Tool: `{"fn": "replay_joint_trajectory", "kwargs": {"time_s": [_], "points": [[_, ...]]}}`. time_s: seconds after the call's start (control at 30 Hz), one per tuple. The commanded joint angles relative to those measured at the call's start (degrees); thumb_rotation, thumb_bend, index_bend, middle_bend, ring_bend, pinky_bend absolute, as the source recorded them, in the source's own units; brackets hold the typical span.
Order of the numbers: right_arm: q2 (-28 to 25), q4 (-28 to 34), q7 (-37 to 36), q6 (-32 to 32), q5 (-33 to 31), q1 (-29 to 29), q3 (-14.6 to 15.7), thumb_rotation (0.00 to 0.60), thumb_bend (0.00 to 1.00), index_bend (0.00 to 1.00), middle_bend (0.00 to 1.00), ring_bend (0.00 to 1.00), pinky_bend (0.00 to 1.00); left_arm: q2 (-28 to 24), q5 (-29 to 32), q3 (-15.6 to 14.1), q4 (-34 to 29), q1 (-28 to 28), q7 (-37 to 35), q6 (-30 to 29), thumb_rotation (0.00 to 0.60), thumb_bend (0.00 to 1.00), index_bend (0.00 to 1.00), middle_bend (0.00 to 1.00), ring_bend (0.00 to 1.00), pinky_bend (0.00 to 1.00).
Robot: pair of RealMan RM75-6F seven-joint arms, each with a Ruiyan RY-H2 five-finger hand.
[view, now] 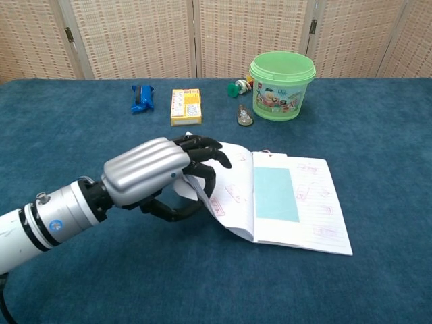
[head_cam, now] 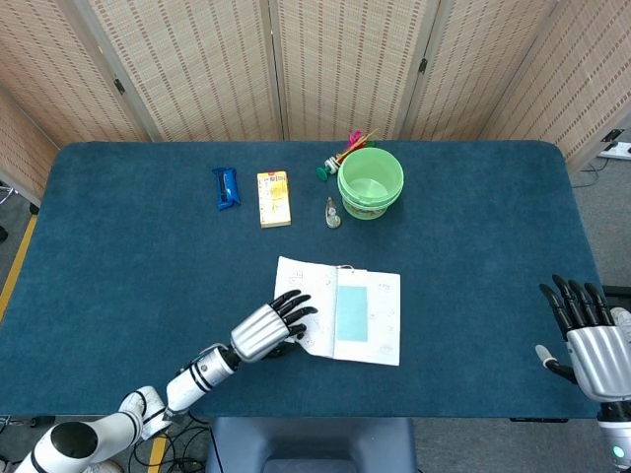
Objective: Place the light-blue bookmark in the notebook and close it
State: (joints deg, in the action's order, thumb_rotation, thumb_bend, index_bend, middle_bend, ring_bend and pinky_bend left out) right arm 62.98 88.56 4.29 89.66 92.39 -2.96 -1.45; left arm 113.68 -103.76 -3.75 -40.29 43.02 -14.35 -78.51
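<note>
The notebook [head_cam: 370, 313] [view: 307, 202] lies open near the table's front middle. The light-blue bookmark [head_cam: 351, 313] [view: 275, 194] rests flat on its right page, next to the spine. My left hand [head_cam: 266, 330] [view: 150, 177] grips the notebook's left side, fingers [view: 204, 150] over the page and thumb underneath. That left page [view: 229, 192] is raised off the table and curls upward. My right hand [head_cam: 586, 341] hovers at the table's right front edge, fingers apart and holding nothing; the chest view does not show it.
A green bucket [head_cam: 371, 182] [view: 282, 77] stands at the back, with small toys [head_cam: 335, 163] and a small clip-like item [view: 244, 117] beside it. A yellow box [head_cam: 274, 198] [view: 185, 106] and a blue packet [head_cam: 226, 187] [view: 142, 98] lie to its left. A folding screen closes the back.
</note>
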Motion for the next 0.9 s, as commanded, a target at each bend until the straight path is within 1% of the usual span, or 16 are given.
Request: {"fn": "replay_joint_trajectory", "kwargs": {"time_s": [0.03, 0.17, 0.27, 0.43, 0.57, 0.7, 0.9], "points": [[0.1, -0.1, -0.2, 0.1, 0.5, -0.2, -0.1, 0.6, 0.15, 0.0, 0.0, 0.0, 0.0, -1.2, 0.5, -0.2, -0.6, -1.1, -0.4, -1.3, 0.6, 0.51, 0.61, 0.25, 0.13, 0.15], [0.4, -0.3, -0.3, 0.1, 1.4, -0.7, -0.2, 0.6, 0.15, 0.0, 0.0, 0.0, 0.0, -3.3, 0.8, -1.1, -0.9, -2.9, -0.9, -2.8, 0.6, 0.51, 0.61, 0.25, 0.13, 0.15], [0.5, -0.3, -0.3, 0.3, 1.9, -0.9, -0.3, 0.6, 0.15, 0.0, 0.0, 0.0, 0.0, -4.7, 0.0, -2.4, -0.8, -4.0, -0.8, -4.2, 0.6, 0.51, 0.62, 0.25, 0.13, 0.15], [0.6, -0.1, -0.1, 0.7, 2.4, -0.9, -0.3, 0.6, 0.14, 0.0, 0.0, 0.0, 0.0, -6.2, -2.1, -3.8, -1.3, -4.6, 1.6, -7.0, 0.6, 0.51, 0.62, 0.25, 0.13, 0.15], [0.6, 0.2, 0.1, 1.2, 2.4, -0.7, -0.3, 0.6, 0.14, 0.0, 0.0, 0.0, 0.0, -7.4, -4.4, -4.6, -3.6, -3.4, 4.5, -7.9, 0.6, 0.51, 0.61, 0.25, 0.13, 0.15], [0.8, 0.2, 0.0, 1.5, 2.3, -0.4, -0.3, 0.6, 0.14, 0.0, 0.0, 0.0, 0.0, -8.2, -7.3, -5.3, -6.3, -1.1, 8.8, -7.3, 0.6, 0.51, 0.61, 0.25, 0.13, 0.15], [1.2, -0.2, -0.3, 1.9, 2.2, 0.1, 0.0, 0.6, 0.14, 0.0, 0.0, 0.0, 0.0, -9.4, -9.7, -4.3, -11.4, 2.7, 14.4, -5.4, 0.6, 0.51, 0.6, 0.25, 0.13, 0.15]]}}
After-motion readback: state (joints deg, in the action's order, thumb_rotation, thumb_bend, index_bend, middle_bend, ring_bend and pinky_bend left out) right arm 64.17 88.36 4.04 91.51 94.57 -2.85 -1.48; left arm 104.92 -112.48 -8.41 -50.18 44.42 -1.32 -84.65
